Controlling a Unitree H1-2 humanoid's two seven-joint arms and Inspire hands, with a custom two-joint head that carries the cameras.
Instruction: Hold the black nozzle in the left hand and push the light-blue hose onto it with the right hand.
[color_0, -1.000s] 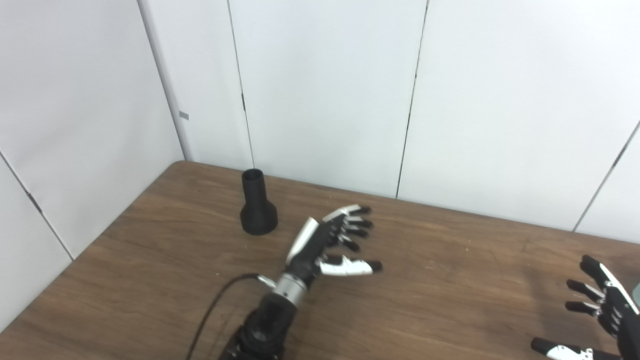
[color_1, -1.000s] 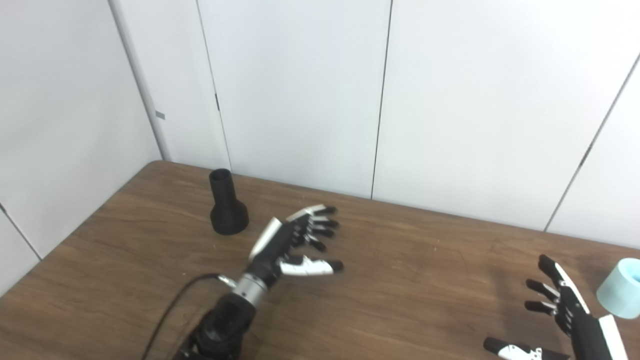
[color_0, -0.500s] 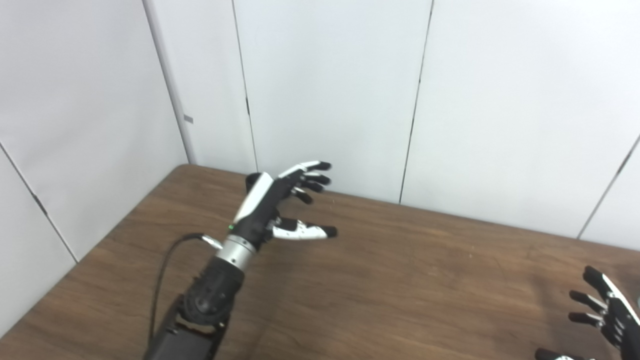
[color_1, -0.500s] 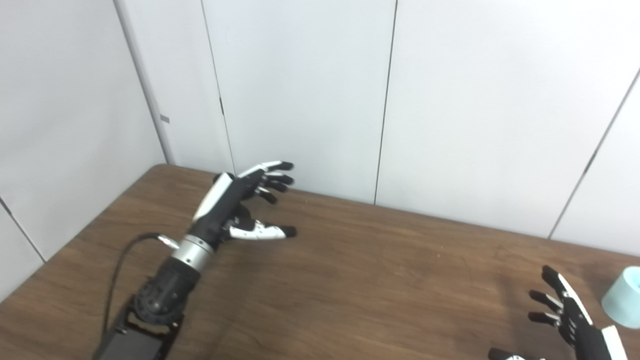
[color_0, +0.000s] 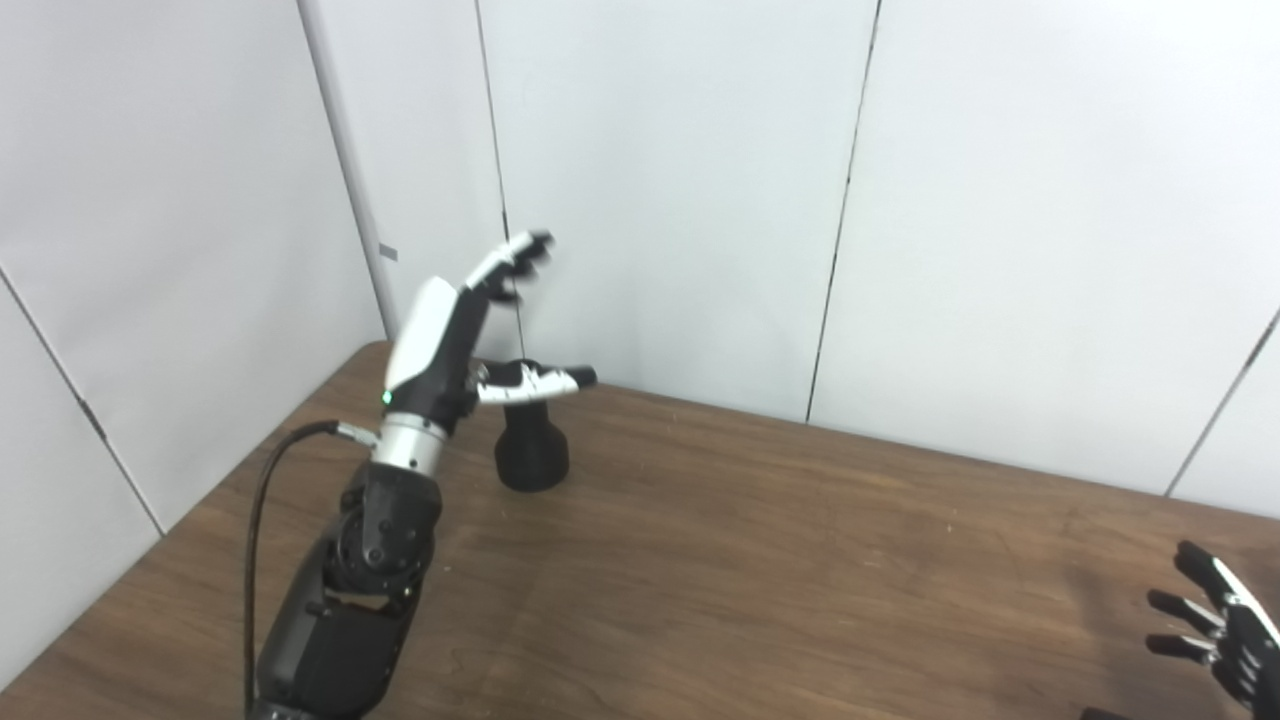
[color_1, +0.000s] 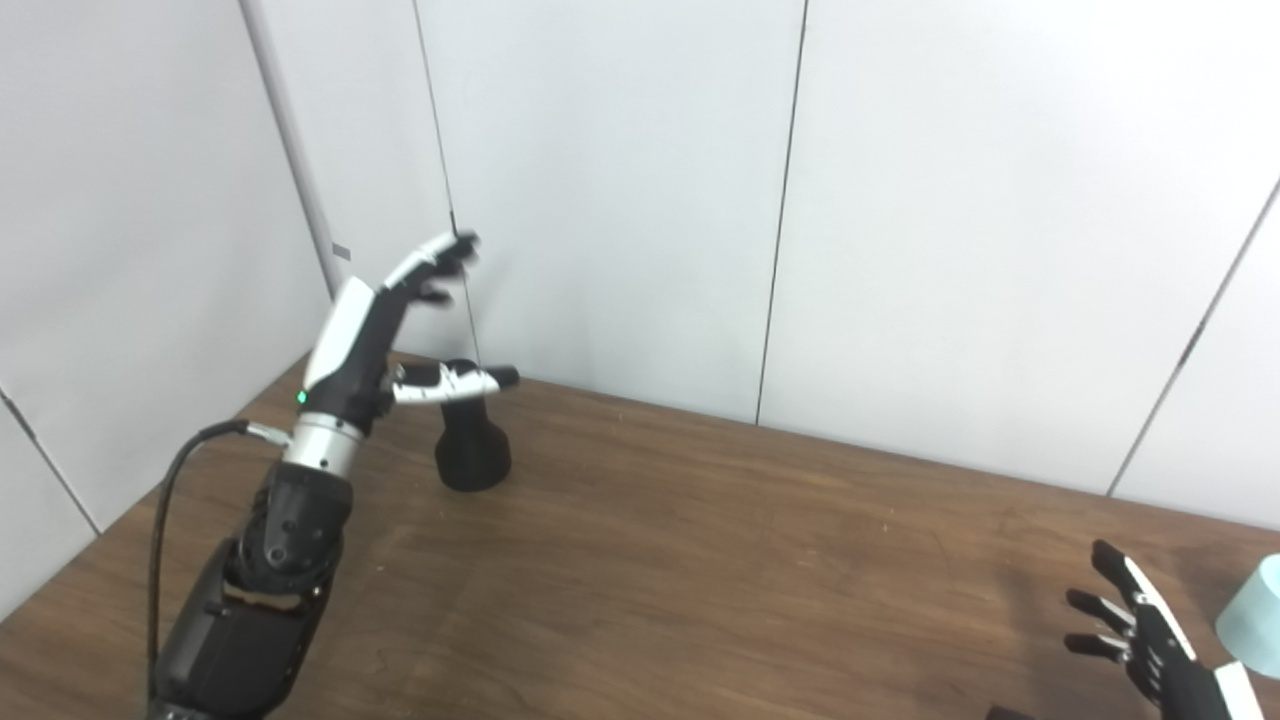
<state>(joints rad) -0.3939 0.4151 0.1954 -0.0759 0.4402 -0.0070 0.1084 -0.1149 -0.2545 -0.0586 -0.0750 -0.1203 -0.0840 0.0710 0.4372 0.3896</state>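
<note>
The nozzle (color_0: 530, 445) stands upright near the tabletop's (color_0: 760, 570) far left corner, close to the wall. Your left hand (color_0: 455, 335) hovers over it, fingers spread, holding nothing. Far right of the nozzle, your right hand (color_1: 1150, 640) is open beside the hose (color_1: 1252, 620) at the frame edge.
</note>
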